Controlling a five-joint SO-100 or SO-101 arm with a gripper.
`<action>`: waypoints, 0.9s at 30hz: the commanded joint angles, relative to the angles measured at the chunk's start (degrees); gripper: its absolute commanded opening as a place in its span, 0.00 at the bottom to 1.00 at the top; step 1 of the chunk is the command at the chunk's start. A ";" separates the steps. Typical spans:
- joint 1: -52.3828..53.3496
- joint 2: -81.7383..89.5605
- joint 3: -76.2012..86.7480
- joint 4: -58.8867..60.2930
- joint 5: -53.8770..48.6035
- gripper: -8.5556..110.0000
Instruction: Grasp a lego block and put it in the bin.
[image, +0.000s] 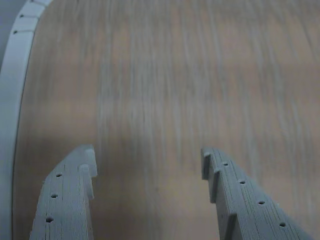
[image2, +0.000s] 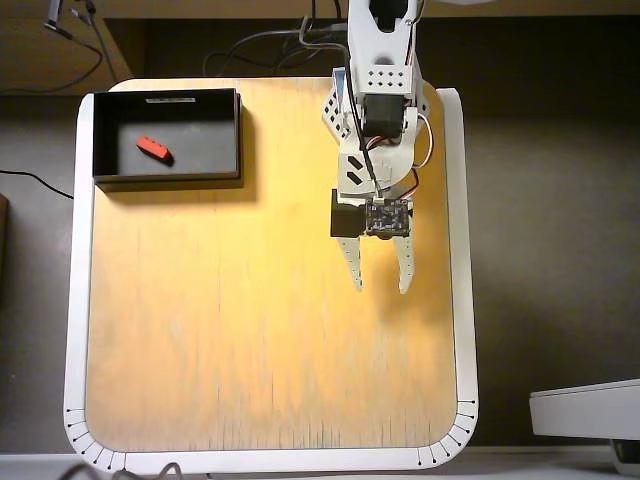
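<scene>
- The gripper (image2: 381, 287) sits right of centre in the overhead view, its two white fingers pointing toward the bottom of the frame, spread apart with nothing between them.
- In the wrist view the same gripper (image: 149, 161) comes up from the bottom edge: two pale, notched fingers (image: 67, 195) with small holes along them, a wide gap of bare wood between the tips. That picture is blurred.
- The arm (image2: 378, 95) runs from the top centre of the overhead frame down to the gripper, white with a black block just behind the fingers and thin cables alongside.
- Under it lies the table (image2: 250, 340), a light wooden top with a white rim and rounded corners; the rim also shows as a pale curve at the left edge of the wrist view.
- The bin (image2: 166, 179) is in the upper left corner of the table in the overhead view, well apart from the gripper.
- The block (image2: 154, 148) lies inside the bin, on its floor, a little left of the middle and set at a slant.
- A black cable (image2: 35, 180) trails off the left side of the frame, beyond the table.
- A pale grey object (image2: 585, 410) shows at the lower right edge; what it is I cannot tell.
</scene>
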 joint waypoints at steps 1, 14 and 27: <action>-0.35 5.19 3.78 -2.37 0.62 0.25; -2.29 5.19 12.39 -0.09 -5.27 0.25; -5.10 5.19 12.48 21.18 -9.49 0.25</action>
